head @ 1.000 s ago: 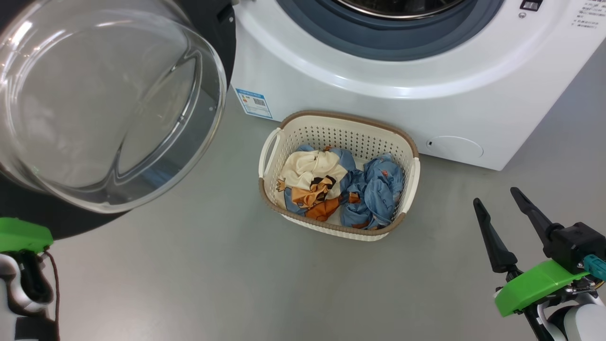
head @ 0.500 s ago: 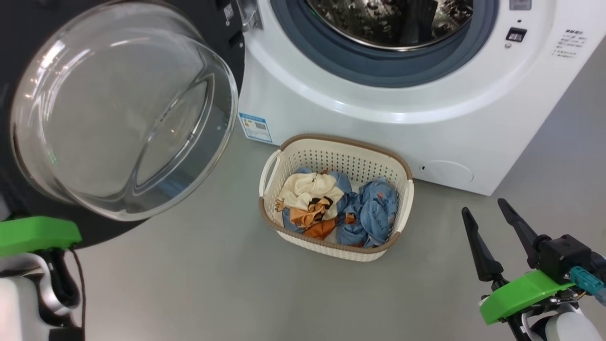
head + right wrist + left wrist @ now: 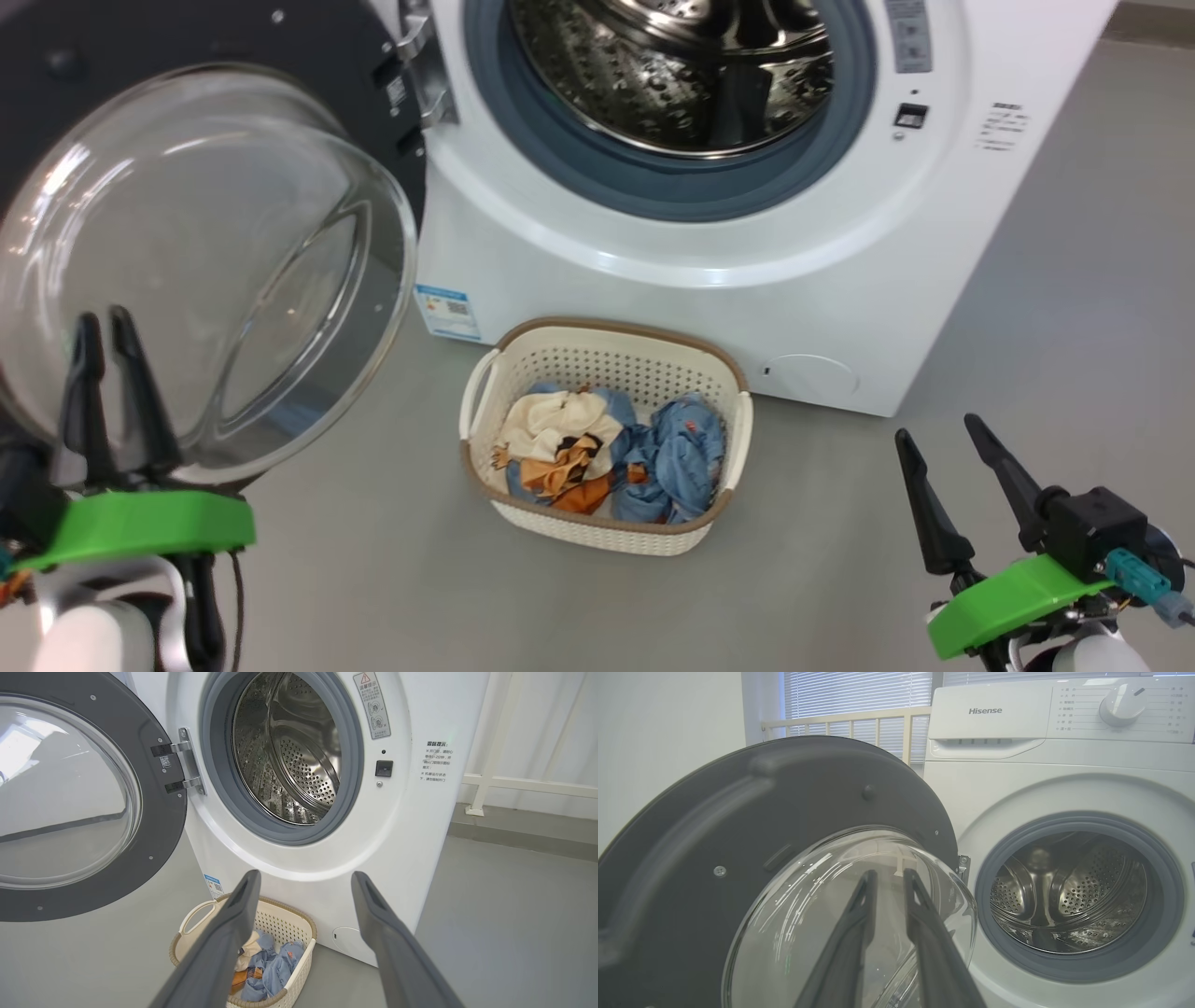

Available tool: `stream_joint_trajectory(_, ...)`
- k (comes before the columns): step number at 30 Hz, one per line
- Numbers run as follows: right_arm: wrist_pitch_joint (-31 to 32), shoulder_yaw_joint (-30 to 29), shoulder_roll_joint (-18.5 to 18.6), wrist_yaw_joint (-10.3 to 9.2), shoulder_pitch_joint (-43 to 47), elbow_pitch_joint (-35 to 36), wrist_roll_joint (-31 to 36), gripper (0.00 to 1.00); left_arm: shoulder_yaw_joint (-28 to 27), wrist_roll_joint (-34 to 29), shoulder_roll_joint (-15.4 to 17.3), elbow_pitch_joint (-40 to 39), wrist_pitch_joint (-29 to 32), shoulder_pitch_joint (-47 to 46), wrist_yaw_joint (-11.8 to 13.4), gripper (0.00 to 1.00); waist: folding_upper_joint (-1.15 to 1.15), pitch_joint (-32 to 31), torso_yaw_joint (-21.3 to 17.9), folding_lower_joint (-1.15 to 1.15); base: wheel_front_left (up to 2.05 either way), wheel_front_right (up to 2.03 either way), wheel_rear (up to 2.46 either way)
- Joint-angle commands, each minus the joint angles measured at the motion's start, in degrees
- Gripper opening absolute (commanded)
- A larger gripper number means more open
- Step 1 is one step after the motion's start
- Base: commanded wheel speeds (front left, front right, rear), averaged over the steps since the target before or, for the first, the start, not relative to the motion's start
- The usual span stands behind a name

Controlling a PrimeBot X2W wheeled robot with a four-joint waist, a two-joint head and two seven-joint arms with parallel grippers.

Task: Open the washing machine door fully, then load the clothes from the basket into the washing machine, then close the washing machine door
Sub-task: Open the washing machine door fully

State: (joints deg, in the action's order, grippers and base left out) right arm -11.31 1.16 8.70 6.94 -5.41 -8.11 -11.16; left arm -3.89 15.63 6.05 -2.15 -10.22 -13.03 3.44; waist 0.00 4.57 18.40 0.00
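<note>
The washing machine stands with its steel drum exposed. Its door hangs swung out to the left, glass bowl bulging toward me. My left gripper is slightly open, with only a slim gap and nothing held, in front of the bowl's lower left; the left wrist view has the left gripper against the glass. The basket sits on the floor before the machine. It holds the cream printed garment and the light blue one. My right gripper is open, right of the basket; the right wrist view shows the right gripper above the basket.
Grey floor surrounds the basket. A blue label marks the machine's lower left corner. A white railing runs along the wall right of the machine. The control dial sits on the top panel.
The head camera has tilted up, showing more of the drum. My left gripper has risen into view in front of the glass bowl. The right gripper stays open.
</note>
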Motion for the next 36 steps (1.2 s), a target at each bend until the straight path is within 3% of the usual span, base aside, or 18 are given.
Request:
stream_joint_trajectory(1,-0.75,1.54,-0.21,0.55,0.38,1.14,-0.83,1.00,-1.27,-0.34,1.30,-1.88,0.40,-0.23,-0.45,0.83,0.00,-1.90,-2.44,0.00,0.00,0.00,0.00)
stream_joint_trajectory(2,-0.82,1.62,-0.31,0.55,0.50,1.14,-0.85,1.00,-0.78,-0.33,1.18,-1.95,0.59,0.24,-0.65,0.95,0.00,-2.15,-3.08,0.00,0.00,0.00,0.00)
stream_joint_trajectory(3,-0.88,1.67,-0.39,0.55,0.62,1.13,-0.89,1.00,-0.29,-0.23,1.01,-1.93,0.79,0.68,-0.87,1.00,0.00,-2.36,-3.69,0.00,0.00,0.00,0.00)
stream_joint_trajectory(14,-1.30,2.19,-0.86,0.55,2.34,1.89,-1.09,1.00,4.42,-0.68,-0.17,-0.21,1.72,5.81,-1.83,1.00,0.00,-4.18,-11.35,0.00,0.00,0.00,0.00)
stream_joint_trajectory(23,-1.30,2.23,-1.43,0.55,3.31,3.28,-1.07,1.00,4.56,-1.89,0.83,0.79,1.98,10.23,-0.57,1.00,0.00,-4.21,-17.76,0.00,0.00,0.00,0.00)
stream_joint_trajectory(36,-1.35,2.06,-2.38,0.55,4.75,4.41,-1.19,1.00,5.12,-1.75,0.58,2.22,1.16,14.53,0.42,1.00,0.00,-4.54,-20.72,0.00,0.00,0.00,0.00)
